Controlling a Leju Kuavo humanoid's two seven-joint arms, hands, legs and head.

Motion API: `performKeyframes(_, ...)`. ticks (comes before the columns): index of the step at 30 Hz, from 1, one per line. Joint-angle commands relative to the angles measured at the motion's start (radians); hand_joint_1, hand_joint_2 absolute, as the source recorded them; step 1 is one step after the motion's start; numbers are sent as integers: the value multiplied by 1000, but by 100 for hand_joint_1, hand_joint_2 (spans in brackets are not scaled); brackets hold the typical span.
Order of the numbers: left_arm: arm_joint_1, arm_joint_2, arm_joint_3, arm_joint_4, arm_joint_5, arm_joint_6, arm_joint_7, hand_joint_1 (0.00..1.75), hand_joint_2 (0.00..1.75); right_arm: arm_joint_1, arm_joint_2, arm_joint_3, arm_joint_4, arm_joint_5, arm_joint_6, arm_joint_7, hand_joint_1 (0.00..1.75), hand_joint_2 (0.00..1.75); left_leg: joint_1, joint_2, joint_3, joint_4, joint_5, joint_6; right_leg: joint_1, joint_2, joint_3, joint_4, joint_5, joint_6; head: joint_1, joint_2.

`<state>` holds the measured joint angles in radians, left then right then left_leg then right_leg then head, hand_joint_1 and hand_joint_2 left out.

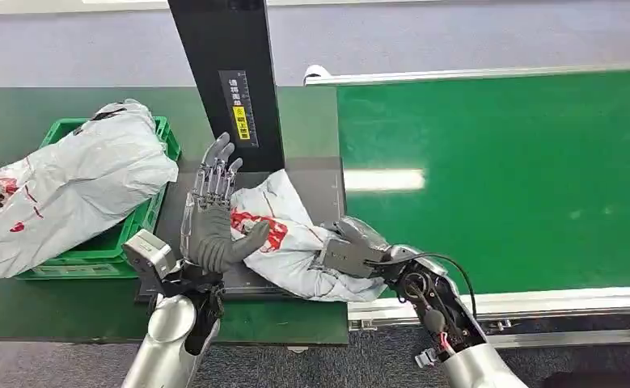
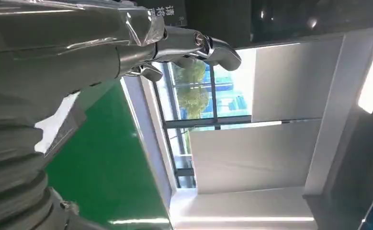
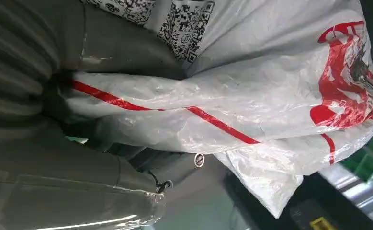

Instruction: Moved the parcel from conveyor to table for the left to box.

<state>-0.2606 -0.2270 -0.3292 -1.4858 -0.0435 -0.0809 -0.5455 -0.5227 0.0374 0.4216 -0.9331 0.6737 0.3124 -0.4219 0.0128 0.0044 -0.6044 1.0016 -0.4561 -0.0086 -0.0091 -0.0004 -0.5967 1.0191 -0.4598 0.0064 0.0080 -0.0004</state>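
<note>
Head view / parcel: you see a white plastic parcel (image 1: 287,234) with red print lying on the dark plate (image 1: 327,190) at the foot of the black post (image 1: 226,81), just beside the edge of the green conveyor (image 1: 497,178).
Head view / right hand: your right hand (image 1: 352,250) grips the parcel's near end; its fingers are closed around the bag.
Head view / left hand: your left hand (image 1: 210,218) stands upright just left of the parcel, fingers (image 1: 214,170) straight and pointing away from you, thumb reaching toward the bag. You cannot tell whether the thumb touches it. It holds nothing.
Head view / crate: a green crate (image 1: 154,214) sits on the dark green surface (image 1: 20,105) to the left, with a larger white bag (image 1: 77,186) lying in it and spilling over its near rim.

Left wrist view / left hand: fingers (image 2: 208,48) extended, nothing between them; behind them the conveyor (image 2: 103,158), windows and a pale wall.

Right wrist view / parcel: the bag (image 3: 270,96) lies pressed against the right hand (image 3: 55,120); a red stripe and red print run across it, and a label with square codes (image 3: 184,24) sits at one end.
Right wrist view / fingers: wrapped around the crumpled plastic, largely hidden by it.
</note>
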Motion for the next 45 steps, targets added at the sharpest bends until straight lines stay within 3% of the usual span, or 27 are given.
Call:
performKeyframes(1,1,34,-10,35,3,8,3,0,175,-28,-32,62,-2,-52,-66,-42,140,175,0,0,3,-2,0,0,0,0,3,-2,0,-1,0,0)
performKeyframes(2,14,33,-9,26,1,14,0,0,175,-26,-27,50,-18,-56,-102,-40,0,175,0,0,2,-1,0,0,0,0,2,-1,0,0,0,0)
performKeyframes(6,59,33,-7,-10,-11,18,-6,0,175,11,-13,-38,-128,-88,-240,11,0,175,-1,1,2,-1,0,0,-1,1,1,-1,0,0,0,0)
performKeyframes(14,35,23,-18,15,-13,12,-7,0,175,80,-1,-137,-243,-181,-295,-36,0,175,0,-2,3,-2,0,0,0,-2,3,-2,-1,0,0,0)
performKeyframes(20,32,21,-19,27,-13,11,-6,0,175,101,8,-175,-284,-313,-226,-80,0,175,0,-1,2,-1,0,0,0,-1,2,-1,0,0,0,0)
performKeyframes(29,23,27,-26,51,-17,8,-3,0,175,95,11,-189,-279,-355,-202,-66,0,175,0,0,3,-2,0,0,0,-1,2,-2,0,0,0,0)
performKeyframes(31,-15,65,-84,133,-236,62,137,0,175,97,8,-196,-277,-357,-211,-41,0,175,0,-1,3,-2,0,0,0,-2,3,-1,0,0,0,0)
performKeyframes(37,-27,45,-74,191,-257,71,109,0,175,101,1,-195,-280,-358,-212,-38,0,175,0,0,3,-2,0,0,0,-1,3,-2,0,0,0,0)
performKeyframes(38,-41,65,-105,204,-337,90,154,0,175,103,2,-196,-281,-358,-212,-38,0,175,0,0,4,-3,0,0,0,0,3,-3,0,-1,0,0)
performKeyframes(41,-109,66,-209,378,-720,104,340,0,175,100,10,-213,-273,-355,-216,-25,0,175,0,-3,4,-2,0,0,0,-3,4,-2,0,-1,0,0)
performKeyframes(45,-172,11,-248,639,-904,84,371,0,175,94,29,-212,-261,-346,-203,-27,0,175,-1,-3,4,-2,1,1,-1,-3,4,-2,0,0,0,0)
